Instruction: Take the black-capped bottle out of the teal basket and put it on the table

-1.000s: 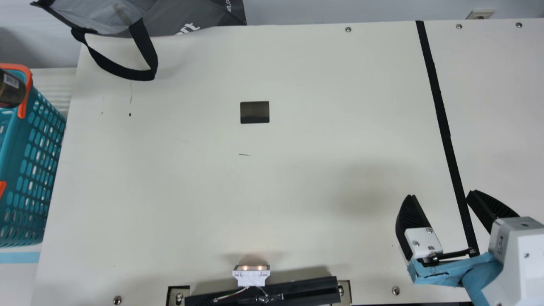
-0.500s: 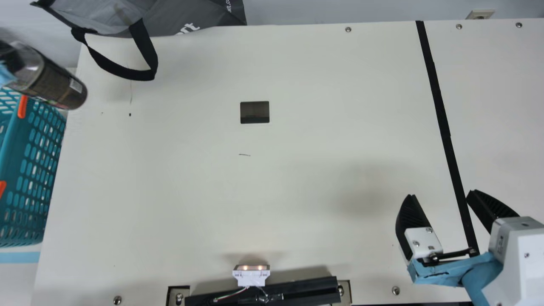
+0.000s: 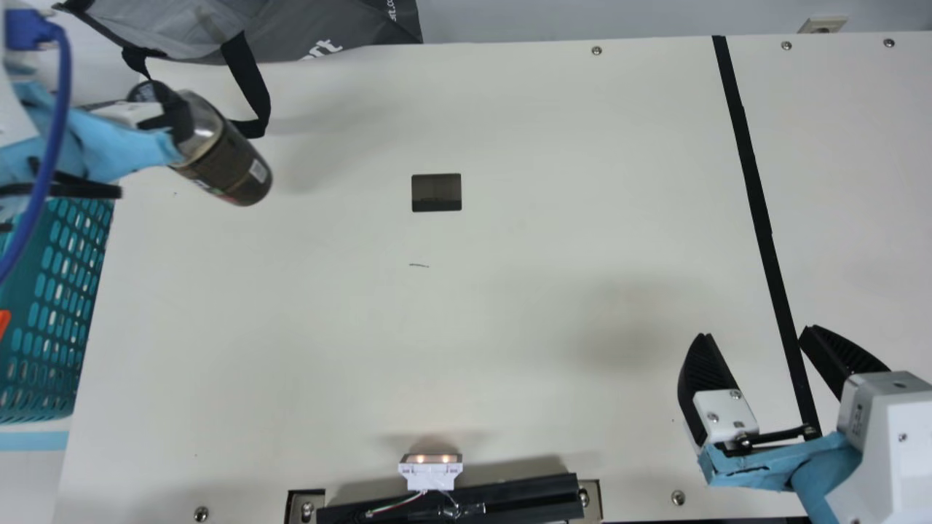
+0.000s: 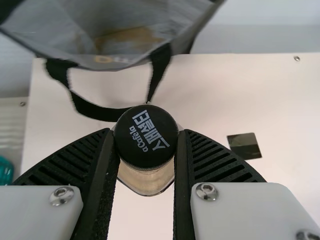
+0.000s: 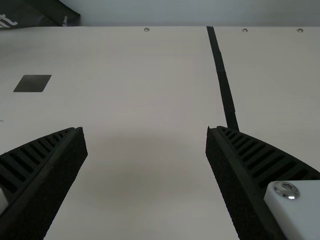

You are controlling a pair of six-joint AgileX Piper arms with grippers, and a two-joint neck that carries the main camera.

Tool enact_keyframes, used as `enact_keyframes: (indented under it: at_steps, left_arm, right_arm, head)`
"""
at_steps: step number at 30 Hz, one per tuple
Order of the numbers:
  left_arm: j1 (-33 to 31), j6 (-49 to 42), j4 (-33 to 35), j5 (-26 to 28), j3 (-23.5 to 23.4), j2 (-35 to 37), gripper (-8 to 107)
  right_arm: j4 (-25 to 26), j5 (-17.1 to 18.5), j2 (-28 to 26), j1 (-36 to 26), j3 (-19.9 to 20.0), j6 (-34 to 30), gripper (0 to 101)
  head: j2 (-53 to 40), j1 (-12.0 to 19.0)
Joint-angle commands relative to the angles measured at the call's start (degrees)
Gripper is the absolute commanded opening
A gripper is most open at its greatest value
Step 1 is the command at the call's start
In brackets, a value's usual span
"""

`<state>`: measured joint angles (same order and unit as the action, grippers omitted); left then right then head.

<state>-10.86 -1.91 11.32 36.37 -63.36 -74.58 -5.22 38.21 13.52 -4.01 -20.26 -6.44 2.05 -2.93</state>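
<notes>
Bottle [image 3: 233, 164] is held by the left gripper [image 3: 171, 116] above the far left part of the cream surface [image 3: 437, 327], outside the teal basket [image 3: 54, 291]. In the left wrist view, the jaws are seen clamped on it from both sides, just at its black cap [image 4: 146, 136]. The basket is placed at the left edge of the surface, partly covered in the main view by the left arm [image 3: 73, 138] and its blue cable [image 3: 54, 109]. Behind the bottle, a grey bag [image 3: 313, 29] with a black strap [image 3: 251, 80] is set at the far edge. At the near right, the right gripper [image 3: 756, 332] is held with its jaws wide apart and nothing between them, near a black strip [image 3: 757, 218] that is laid across the surface.
</notes>
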Motion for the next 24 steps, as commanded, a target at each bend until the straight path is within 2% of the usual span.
enact_keyframes:
  at_steps: [1, 12, 24]
  left_arm:
    - [-3.13, 1.33, -1.28, -0.17, -0.58, -0.99, 0]
    - [-13.37, 6.31, -6.29, -0.53, -3.99, -5.43, 0]
    - [-21.68, 8.02, -8.66, 0.14, -6.11, -7.58, 0]
  right_arm:
    - [0.0, 0.0, 0.0, 0.0, 0.0, 0.0, 91]
    - [0.0, 0.0, 0.0, 0.0, 0.0, 0.0, 91]
    - [0.0, 0.02, 0.0, 0.0, 0.0, 0.0, 91]
  head:
    - [-0.47, 0.21]
    - [-0.47, 0.21]
    - [-0.47, 0.21]
